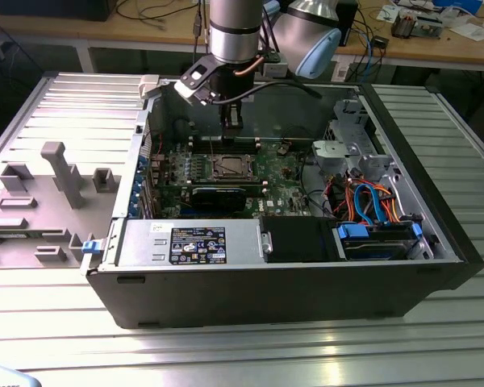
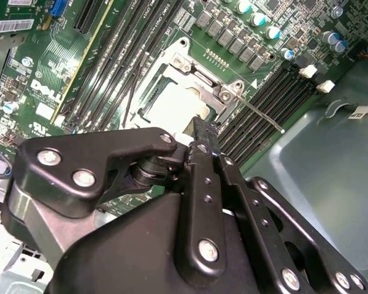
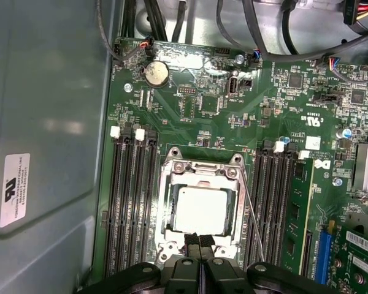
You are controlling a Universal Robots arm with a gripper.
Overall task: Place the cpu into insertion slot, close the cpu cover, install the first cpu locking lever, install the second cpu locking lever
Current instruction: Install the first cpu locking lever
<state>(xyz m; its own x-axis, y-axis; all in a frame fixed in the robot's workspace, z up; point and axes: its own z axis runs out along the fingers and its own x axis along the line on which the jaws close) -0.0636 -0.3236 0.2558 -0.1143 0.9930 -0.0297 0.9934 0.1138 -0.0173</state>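
- In the first wrist view I see the gripper (image 3: 199, 241) with its two fingertips pressed together, only a seam between them. I read the jaws as closed, with nothing held.
- The cpu (image 3: 200, 208) lies flat inside the insertion slot (image 3: 166, 215), its pale metal top facing up at me.
- The cpu cover (image 3: 205, 181) sits down around the chip, which shows through its square window. I judge the chip placed and the cover already down.
- The fingertips hang over the slot's edge on the side away from the coin cell (image 3: 154, 74), roughly centred on the chip. From the tips, the chip lies straight ahead toward that cell.
- A thin locking lever (image 3: 253, 214) runs along one side of the slot, between it and a bank of memory slots (image 3: 276, 202).
- The lever's long axis runs nearly parallel to the seam between the fingers and slants away from the frame toward its free end. It is near the tips, off to one side and not touching. I judge it unlatched, though I cannot be sure.
- I cannot make out a lever on the slot's opposite side.
- In the exterior view the gripper (image 1: 232, 121) hangs inside the open computer case (image 1: 306, 274), above the circuit board (image 1: 282, 189) and apart from it.
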